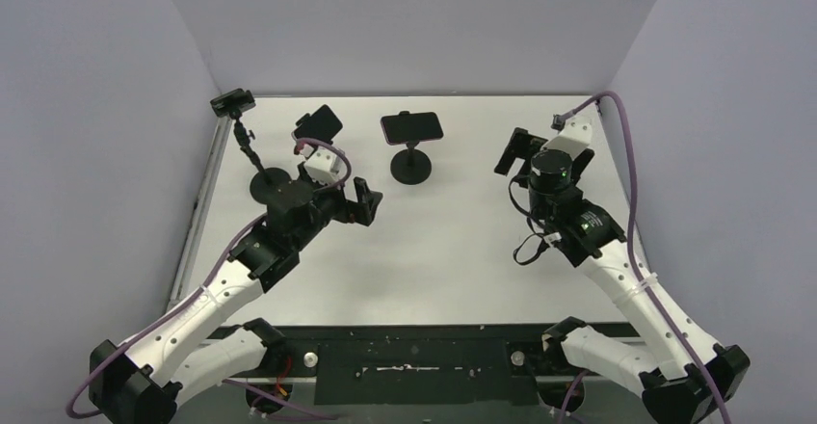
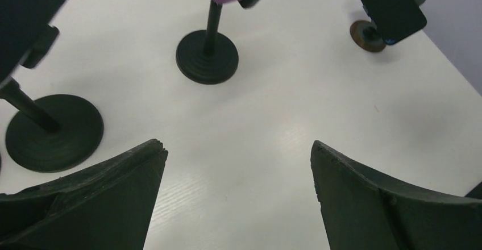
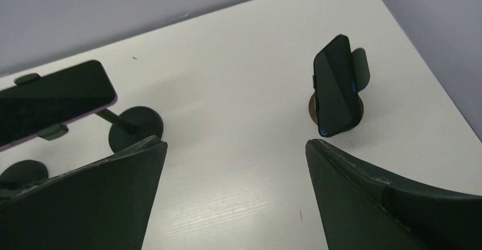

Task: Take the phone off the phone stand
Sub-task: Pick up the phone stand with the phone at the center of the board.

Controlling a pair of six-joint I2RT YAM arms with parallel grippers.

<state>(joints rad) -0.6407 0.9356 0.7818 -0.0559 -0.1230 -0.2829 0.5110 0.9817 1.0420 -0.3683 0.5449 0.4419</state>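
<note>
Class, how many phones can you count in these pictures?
3. The middle phone is at the centre back, the left phone back left, the right phone upright at the far right. Whether the far-left stand holds one is unclear.

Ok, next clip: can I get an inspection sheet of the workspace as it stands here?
Surface: white table, a few small specks.
Job's things: purple phone sideways on a black stand, centre back; left phone and right phone each on its own stand. All are still mounted, and which one is meant cannot be told.
Clutter: black clamp mount on a jointed arm, far left.
Grippers: left gripper open, empty; right gripper open, empty.
Cables: left cable and right cable, purple, along the arms.
Surroundings: grey walls on three sides.
</note>
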